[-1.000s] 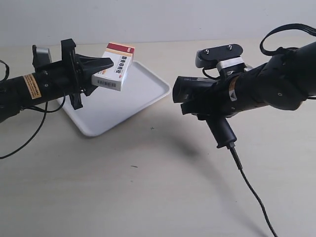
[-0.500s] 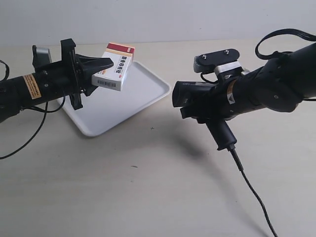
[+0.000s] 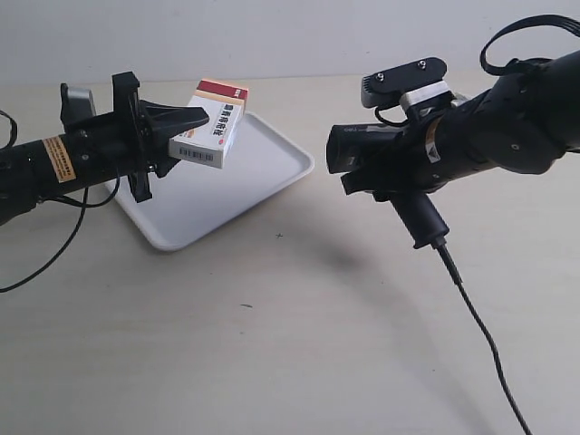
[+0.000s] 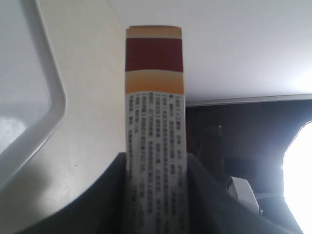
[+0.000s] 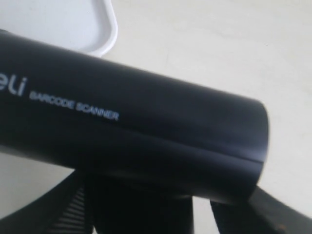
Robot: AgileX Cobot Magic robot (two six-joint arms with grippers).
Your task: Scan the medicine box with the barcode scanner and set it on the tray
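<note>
The medicine box [image 3: 210,125], white with a red and tan end, hangs in the air above the white tray [image 3: 263,186]. My left gripper [image 3: 186,131] is shut on it, with the barcode face turned outward. In the left wrist view the box [image 4: 155,112] stands between both dark fingers [image 4: 105,195], and the tray's rim [image 4: 46,122] shows beside it. The black barcode scanner [image 3: 381,159] is held by my right gripper, head pointing toward the box, handle and cable [image 3: 480,326] hanging down. The right wrist view is filled by the scanner body [image 5: 131,136], which hides my fingertips.
The pale tabletop [image 3: 272,344] stretches in front of both arms. A thin black cable [image 3: 45,258] trails from the arm at the exterior view's left. A corner of the tray [image 5: 105,29] shows behind the scanner.
The right arm has lifted the scanner slightly up and to the right in the exterior view. The left arm and the box have stayed still.
</note>
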